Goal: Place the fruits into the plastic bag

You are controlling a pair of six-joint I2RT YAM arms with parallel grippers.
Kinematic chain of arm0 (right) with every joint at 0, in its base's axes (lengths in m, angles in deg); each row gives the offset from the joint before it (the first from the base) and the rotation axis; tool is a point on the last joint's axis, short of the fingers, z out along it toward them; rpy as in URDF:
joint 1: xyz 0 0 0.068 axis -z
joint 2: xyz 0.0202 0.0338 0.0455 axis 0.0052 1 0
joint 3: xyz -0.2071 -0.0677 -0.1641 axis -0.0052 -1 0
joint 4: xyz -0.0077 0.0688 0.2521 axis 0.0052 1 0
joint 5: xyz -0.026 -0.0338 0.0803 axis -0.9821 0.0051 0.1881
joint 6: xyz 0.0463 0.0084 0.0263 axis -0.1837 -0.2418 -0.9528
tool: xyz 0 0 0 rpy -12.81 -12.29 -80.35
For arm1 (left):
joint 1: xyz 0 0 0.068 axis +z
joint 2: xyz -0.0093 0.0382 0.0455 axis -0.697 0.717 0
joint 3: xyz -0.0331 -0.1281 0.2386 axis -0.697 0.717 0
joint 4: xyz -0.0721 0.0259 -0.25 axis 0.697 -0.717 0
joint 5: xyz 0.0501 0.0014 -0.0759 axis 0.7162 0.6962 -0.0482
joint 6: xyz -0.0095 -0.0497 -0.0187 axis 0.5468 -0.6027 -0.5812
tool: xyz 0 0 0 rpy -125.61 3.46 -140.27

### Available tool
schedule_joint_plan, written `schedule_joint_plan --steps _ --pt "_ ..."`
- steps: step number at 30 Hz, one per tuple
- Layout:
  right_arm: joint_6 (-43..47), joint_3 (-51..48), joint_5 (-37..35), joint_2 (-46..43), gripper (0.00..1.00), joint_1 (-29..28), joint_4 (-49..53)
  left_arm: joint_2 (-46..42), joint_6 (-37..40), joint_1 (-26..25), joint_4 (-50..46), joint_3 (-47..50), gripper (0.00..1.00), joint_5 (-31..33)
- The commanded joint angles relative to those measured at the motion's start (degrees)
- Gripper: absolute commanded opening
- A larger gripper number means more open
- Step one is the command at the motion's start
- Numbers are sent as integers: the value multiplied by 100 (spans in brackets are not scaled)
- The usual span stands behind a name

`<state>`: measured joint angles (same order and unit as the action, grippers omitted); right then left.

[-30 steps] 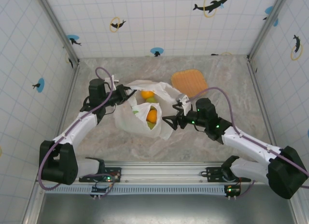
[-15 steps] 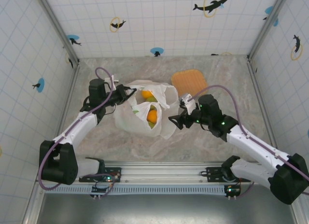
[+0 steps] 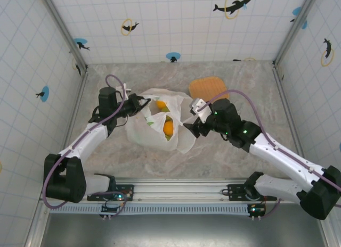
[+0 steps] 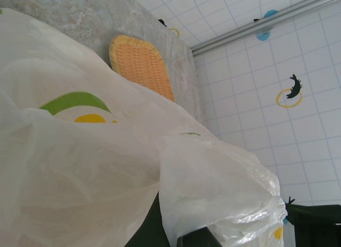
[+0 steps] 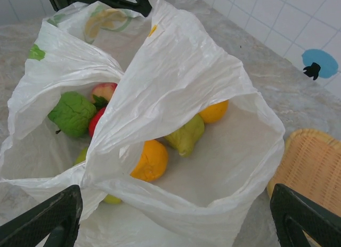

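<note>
Obs.: plastic bag (image 3: 154,131) lies mid-tabletop (image 3: 250,87), mouth gaping toward the right arm. Fruits (image 5: 149,161) sit inside it: two oranges, a green pear, a red apple and a crumpled-looking green piece (apple? cannot tell). No loose fruit seen on the marble, and the wicker tray (image 3: 209,89) behind the bag is bare. Judged: loading essentially complete.

Left hand (image 3: 137,104): at the bag's far-left rim, pinching a fold of plastic. The left wrist view shows film bunched over the dark fingers.

Right hand (image 3: 187,124): fingers spread wide, nothing between them, poised at the near-right rim and looking down into the mouth.

Step in hand (judged): take the free rim or handle loop on the right side to secure the load.

Method notes:
- Come down on the gathered plastic at the rim, not the slack wall. Thin film slips.
- Keep fingertips above the orange nearest the opening; pushing it risks rolling fruit out.
- Left pinch should hold so the mouth does not collapse.
- Confirm film between the pads before lifting.
</note>
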<state>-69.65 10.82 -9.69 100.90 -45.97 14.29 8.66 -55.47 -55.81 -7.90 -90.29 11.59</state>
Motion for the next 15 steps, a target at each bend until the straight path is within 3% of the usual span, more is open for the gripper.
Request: schedule_joint_plan --steps 1,8,15 --pt "185 317 121 238 93 -186 86 44 167 -4 -48 -39 0 22" --pt "296 527 202 624 86 -285 222 44 175 -7 -67 -48 0 19" --pt "224 492 273 820 45 -124 -85 54 167 -5 -68 -44 0 11"
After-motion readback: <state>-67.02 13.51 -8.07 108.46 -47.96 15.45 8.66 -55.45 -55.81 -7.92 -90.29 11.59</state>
